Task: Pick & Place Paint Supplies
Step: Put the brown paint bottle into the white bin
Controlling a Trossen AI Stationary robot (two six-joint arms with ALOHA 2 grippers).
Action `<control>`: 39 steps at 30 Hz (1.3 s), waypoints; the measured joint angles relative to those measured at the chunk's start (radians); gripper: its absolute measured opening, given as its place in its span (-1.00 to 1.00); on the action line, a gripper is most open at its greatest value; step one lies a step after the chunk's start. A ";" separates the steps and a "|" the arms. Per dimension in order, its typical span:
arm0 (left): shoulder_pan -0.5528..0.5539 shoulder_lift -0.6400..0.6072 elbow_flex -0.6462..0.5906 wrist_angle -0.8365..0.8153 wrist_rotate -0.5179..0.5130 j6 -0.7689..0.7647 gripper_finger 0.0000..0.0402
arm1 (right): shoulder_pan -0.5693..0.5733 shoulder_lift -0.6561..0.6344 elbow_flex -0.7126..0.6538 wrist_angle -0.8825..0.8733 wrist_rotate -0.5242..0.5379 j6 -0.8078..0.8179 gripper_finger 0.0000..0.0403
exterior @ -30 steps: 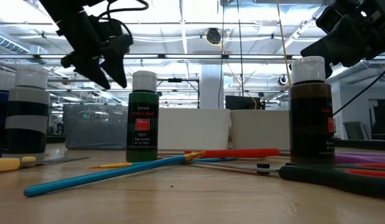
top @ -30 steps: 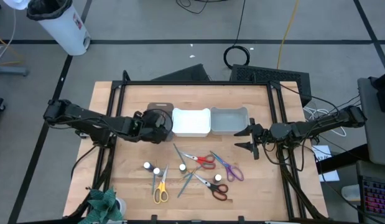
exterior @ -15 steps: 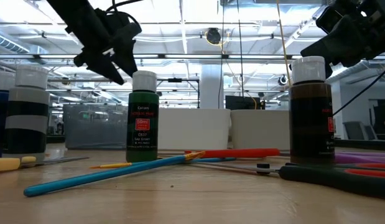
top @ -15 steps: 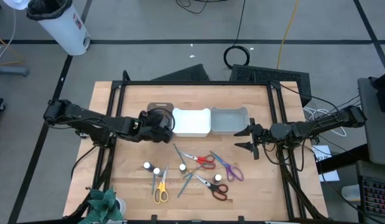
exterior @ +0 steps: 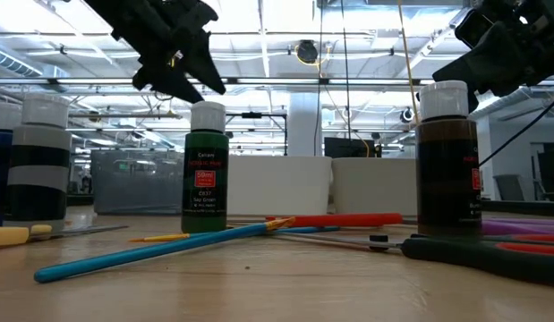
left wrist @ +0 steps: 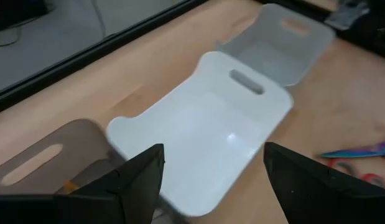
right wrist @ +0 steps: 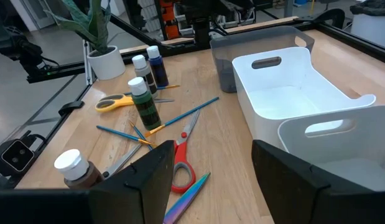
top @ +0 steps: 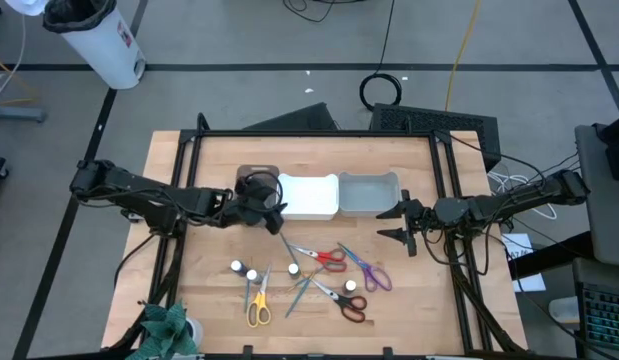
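Note:
The paint supplies lie loose on the near half of the table: white-capped bottles [top: 251, 273], thin teal brushes [top: 301, 287], and scissors with red [top: 325, 256], purple [top: 370, 271], yellow [top: 257, 306] and black [top: 346, 301] handles. In the low view a green bottle [exterior: 205, 170] and a brown bottle [exterior: 447, 161] stand upright. My left gripper [top: 276, 214] [left wrist: 214, 154] hangs open and holds nothing, above the table by the near left corner of the white bin [left wrist: 204, 137]. My right gripper [top: 388, 225] [right wrist: 211, 180] waits open near the table's right edge, beside the grey bin [top: 369, 193].
Three bins stand in a row across the table's middle: brown [top: 257, 174], white [top: 309, 196], grey. A potted plant [top: 169, 328] sits at the near left corner. Bare wood lies along the left side and between the grey bin and the scissors.
My left gripper has moved toward the table's right, from over the brown bin to the near left corner of the white bin, rising slightly in the low view. It has stayed open and empty. The supplies have kept their places.

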 joint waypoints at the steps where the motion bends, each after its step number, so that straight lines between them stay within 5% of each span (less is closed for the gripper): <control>1: 0.000 0.000 0.000 0.016 0.013 0.011 0.41 | 0.000 0.000 0.000 0.000 0.000 0.000 0.02; 29: -0.002 0.000 -0.045 0.234 0.163 0.231 0.41 | 0.000 0.000 -0.001 0.003 0.000 0.002 0.02; 39: 0.016 0.000 -0.115 0.407 0.238 0.277 0.41 | 0.000 0.000 -0.137 0.296 0.000 -0.009 0.02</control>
